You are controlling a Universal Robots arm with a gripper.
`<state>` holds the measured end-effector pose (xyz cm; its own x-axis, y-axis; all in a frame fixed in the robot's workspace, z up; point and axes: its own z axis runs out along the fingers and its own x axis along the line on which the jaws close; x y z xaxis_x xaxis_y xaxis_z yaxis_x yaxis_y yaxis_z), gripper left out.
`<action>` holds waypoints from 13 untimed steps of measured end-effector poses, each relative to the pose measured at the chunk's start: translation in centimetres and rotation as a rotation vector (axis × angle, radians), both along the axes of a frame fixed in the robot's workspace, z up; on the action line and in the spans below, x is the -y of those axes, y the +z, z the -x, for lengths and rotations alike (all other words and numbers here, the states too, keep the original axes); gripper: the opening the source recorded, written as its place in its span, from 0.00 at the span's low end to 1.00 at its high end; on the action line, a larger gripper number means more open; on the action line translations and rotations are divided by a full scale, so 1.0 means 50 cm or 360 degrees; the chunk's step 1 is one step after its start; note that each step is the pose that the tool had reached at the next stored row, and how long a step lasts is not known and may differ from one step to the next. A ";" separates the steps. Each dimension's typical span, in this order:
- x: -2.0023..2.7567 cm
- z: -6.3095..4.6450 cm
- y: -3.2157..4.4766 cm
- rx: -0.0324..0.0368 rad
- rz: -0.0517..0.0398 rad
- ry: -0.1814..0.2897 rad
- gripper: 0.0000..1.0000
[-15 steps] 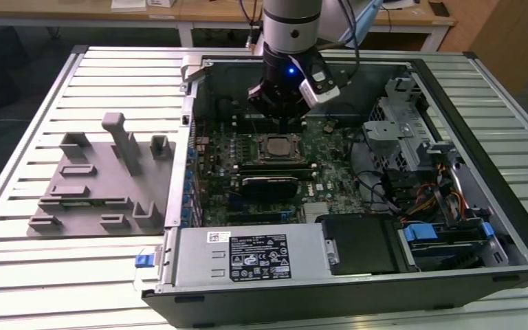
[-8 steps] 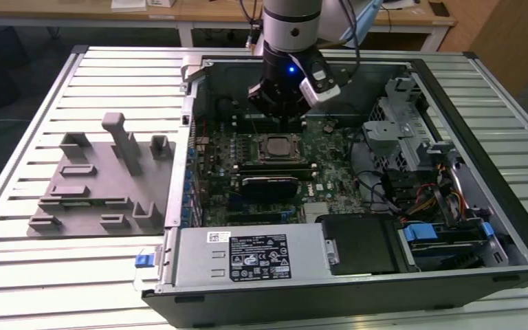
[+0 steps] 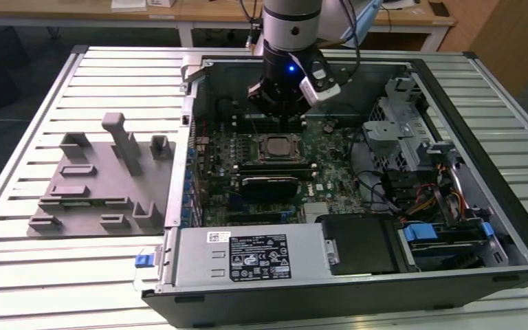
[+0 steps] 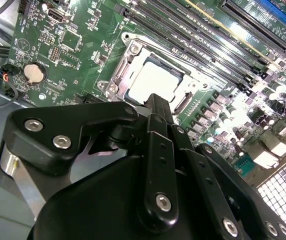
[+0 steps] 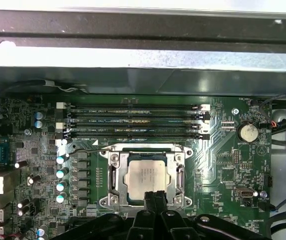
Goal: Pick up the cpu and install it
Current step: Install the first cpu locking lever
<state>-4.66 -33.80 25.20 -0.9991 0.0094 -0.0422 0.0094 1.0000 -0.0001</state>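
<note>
Exterior view: grey fixture (image 3: 99,185) beside case (image 3: 356,292); cpu (image 3: 277,147) inside.

Nothing can be read with certainty. The power supply (image 3: 198,268) carries a dark label (image 3: 258,260) with rows of white print and marks. Beside it is a small white sticker (image 3: 217,237). Both are too small to make out. In the first wrist view, the motherboard (image 5: 218,165) has tiny white lettering along the memory slots (image 5: 133,120) and by the coin cell (image 5: 247,132). The cpu (image 5: 146,172) bears faint, illegible lines.
</note>
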 end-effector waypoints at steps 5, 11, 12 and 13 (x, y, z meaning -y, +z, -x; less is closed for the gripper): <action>0.0000 0.002 0.000 0.0000 0.0000 0.0000 0.11; 0.0000 0.012 0.000 0.0000 -0.0001 0.0000 0.11; 0.0000 0.015 0.000 0.0000 -0.0002 0.0000 0.11; 0.0000 0.017 0.000 0.0000 -0.0002 0.0000 0.11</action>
<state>-5.53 -33.80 25.19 -0.9991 0.0094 -0.0423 0.0094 1.0000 0.0010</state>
